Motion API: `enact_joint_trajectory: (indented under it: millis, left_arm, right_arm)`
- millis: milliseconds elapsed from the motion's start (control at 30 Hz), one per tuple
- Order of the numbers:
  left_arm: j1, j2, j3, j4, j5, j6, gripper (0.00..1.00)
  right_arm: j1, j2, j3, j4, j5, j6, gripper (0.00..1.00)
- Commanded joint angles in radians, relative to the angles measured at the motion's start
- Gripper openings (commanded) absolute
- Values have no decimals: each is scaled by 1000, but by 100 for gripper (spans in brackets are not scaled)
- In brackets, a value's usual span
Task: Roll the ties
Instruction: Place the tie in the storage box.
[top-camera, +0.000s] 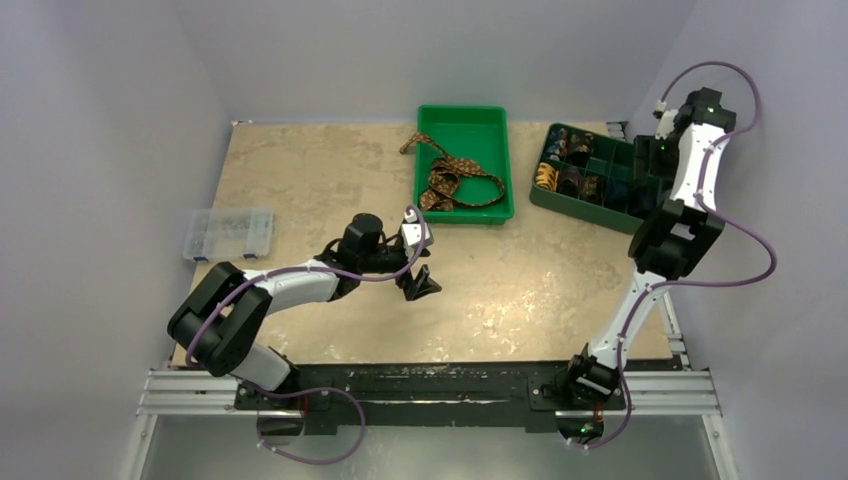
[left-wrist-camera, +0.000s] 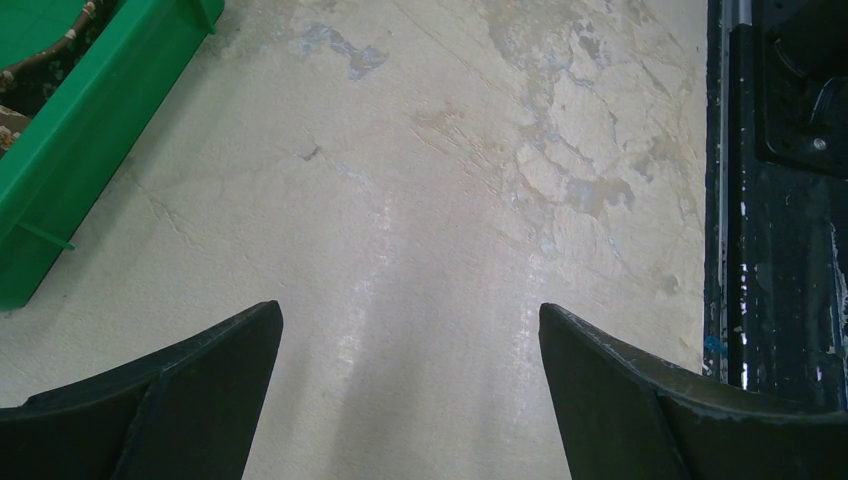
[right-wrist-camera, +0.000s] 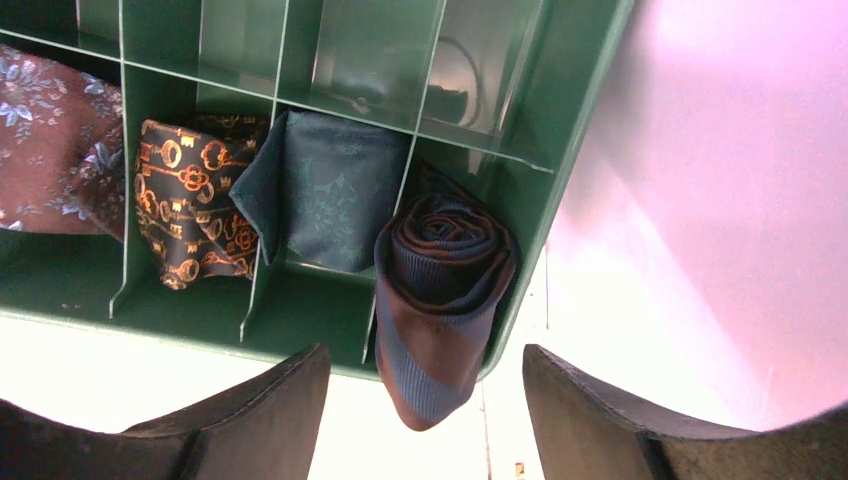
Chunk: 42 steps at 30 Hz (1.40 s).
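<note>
Overhead view only: both arms at once; the loose tie (top-camera: 455, 180) lying in the green tray (top-camera: 480, 140) at the table's (top-camera: 300, 170) far side; a divided box (top-camera: 580, 212) to the tray's right; a clear case (top-camera: 228, 233) well apart on the left.
Left wrist view only: scuffed bare tabletop, a corner of the tray, and a black rail (left-wrist-camera: 780, 200).
Right wrist view only: the box's compartments up close.
Loose tie: brown with a small tan pattern, unrolled and tangled, one end draped over the tray's left rim.
Rolled tie (right-wrist-camera: 440, 250): brown with blue stripes, coiled in the box's corner compartment, one end sticking out past the rim.
Neighbours: a dark green tie (right-wrist-camera: 335, 190), then a key-patterned tie (right-wrist-camera: 190, 210).
Left pincer (left-wrist-camera: 410, 310): spread wide over bare table, holding nothing.
Right pincer (right-wrist-camera: 427, 350): spread apart above the rolled tie, not gripping it.
</note>
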Motion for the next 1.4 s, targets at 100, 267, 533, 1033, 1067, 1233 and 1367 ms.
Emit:
enact_joint_trajectory:
  millis: [100,267,533,1033,1067,1233,1367]
  left_arm:
    - [9,1,15,57,28,-18,100]
    - [9,1,14,57,28,-19,100]
    - [9,-1,15,52,25,-16,100]
    - [9,-3,18,37,15,-12,100]
    - [8,-4,20,35,14,-11,100]
    - [9,0,24,28,8,-10,100]
    - [10,5,27,23,7,-10,100]
  right_arm:
    - [-15,-98,-19,-26,9,33,63]
    - [-16,-91,-59,-41,-5,26,57]
    - [-16,-22,-18,-33,11,22,43]
    - [-17,61,11,34,47,-10,32]
    - [-17,63,5,43,47,-17,32]
    - [-19,84,1,68,80,-37,31]
    - [-22,100,-2,80,78,-37,31]
